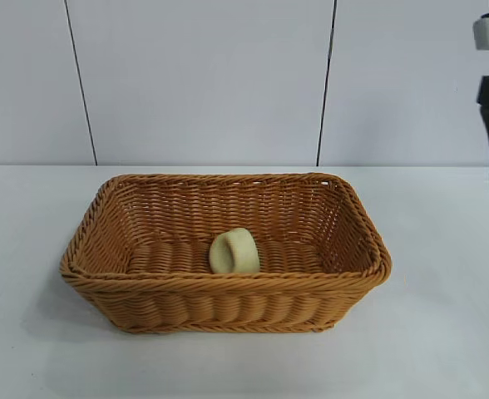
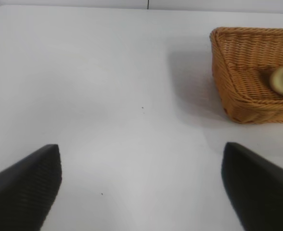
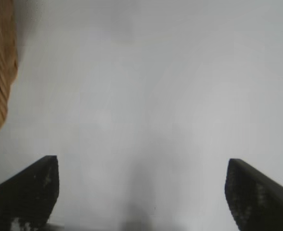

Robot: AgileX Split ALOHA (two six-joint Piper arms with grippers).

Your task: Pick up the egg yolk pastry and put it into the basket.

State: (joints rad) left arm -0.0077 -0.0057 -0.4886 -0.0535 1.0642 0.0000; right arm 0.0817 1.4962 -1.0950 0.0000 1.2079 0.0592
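White table (image 1: 444,332): egg yolk pastry (image 1: 234,251) in basket (image 1: 228,303); right claw (image 3: 141,192) wide, empty, cut off at edge

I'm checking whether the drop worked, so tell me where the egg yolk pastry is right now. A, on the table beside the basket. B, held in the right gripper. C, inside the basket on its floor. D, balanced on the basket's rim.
C: the egg yolk pastry rests on the woven floor inside the basket, and the right gripper is open over bare table with nothing between its fingers.
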